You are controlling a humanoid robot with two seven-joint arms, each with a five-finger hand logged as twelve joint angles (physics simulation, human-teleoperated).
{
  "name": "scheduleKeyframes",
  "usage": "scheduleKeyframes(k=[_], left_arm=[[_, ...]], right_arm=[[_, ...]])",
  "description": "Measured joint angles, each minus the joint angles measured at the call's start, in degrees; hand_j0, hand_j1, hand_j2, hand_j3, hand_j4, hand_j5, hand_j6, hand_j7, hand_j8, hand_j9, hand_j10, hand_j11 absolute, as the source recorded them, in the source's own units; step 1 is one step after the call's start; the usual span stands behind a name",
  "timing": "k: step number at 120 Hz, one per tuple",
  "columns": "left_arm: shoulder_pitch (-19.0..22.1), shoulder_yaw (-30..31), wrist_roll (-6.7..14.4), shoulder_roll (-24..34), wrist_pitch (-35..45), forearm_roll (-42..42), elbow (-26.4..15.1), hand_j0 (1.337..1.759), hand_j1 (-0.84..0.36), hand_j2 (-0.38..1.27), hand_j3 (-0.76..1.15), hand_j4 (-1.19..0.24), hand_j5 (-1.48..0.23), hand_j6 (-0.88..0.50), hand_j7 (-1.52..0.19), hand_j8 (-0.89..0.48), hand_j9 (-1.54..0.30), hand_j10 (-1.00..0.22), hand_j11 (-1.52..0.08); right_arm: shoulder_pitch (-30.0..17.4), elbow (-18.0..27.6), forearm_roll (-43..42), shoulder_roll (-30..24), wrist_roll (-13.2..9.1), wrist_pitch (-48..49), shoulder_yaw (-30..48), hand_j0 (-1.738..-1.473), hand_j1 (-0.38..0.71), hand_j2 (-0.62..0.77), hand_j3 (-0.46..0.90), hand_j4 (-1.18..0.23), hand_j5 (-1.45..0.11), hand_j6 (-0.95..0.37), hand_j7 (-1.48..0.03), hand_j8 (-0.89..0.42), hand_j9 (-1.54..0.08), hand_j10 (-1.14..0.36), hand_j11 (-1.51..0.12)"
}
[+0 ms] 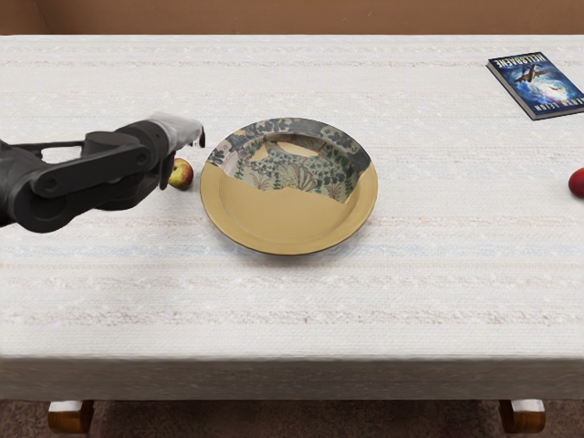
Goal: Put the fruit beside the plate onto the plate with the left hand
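Note:
A small red and yellow apple (183, 173) lies on the table just left of the plate (274, 228), a tan plate with a leafy pattern on its far half. My left arm comes in from the left edge. Its silvery left hand (182, 133) hovers just above and behind the apple, fingers relaxed and drooping, holding nothing. The dark forearm hides the apple's left edge. Nothing lies on the plate. My right arm does not show.
A book (537, 84) with a blue cover lies at the far right corner. A red round object (578, 182) is cut off by the right edge. The tablecloth (301, 301) stretches wide towards the front edge.

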Motion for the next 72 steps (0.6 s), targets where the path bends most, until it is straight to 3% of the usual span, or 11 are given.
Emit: scheduleKeyframes(k=[27, 72], left_arm=[[0.17, 2.66, -3.18, -1.84, 2.57, -0.05, 6.1, 1.658, -0.05, 0.07, 0.0, -0.34, -0.44, -0.34, -0.44, -0.34, -0.44, -0.34, -0.44], [2.28, 4.71, -4.31, -3.09, 5.77, -0.48, 7.8, 1.658, -0.06, 0.07, 0.0, -0.34, -0.44, -0.34, -0.44, -0.34, -0.44, -0.34, -0.44]], right_arm=[[0.0, 0.0, 0.0, 0.0, -0.01, 0.0, 0.0, -1.658, -0.31, -0.01, 0.0, -0.03, -0.04, -0.03, -0.04, -0.03, -0.04, -0.03, -0.04], [0.0, 0.0, 0.0, 0.0, -0.01, 0.0, 0.0, -1.658, -0.31, -0.01, 0.0, -0.03, -0.04, -0.03, -0.04, -0.03, -0.04, -0.03, -0.04]])
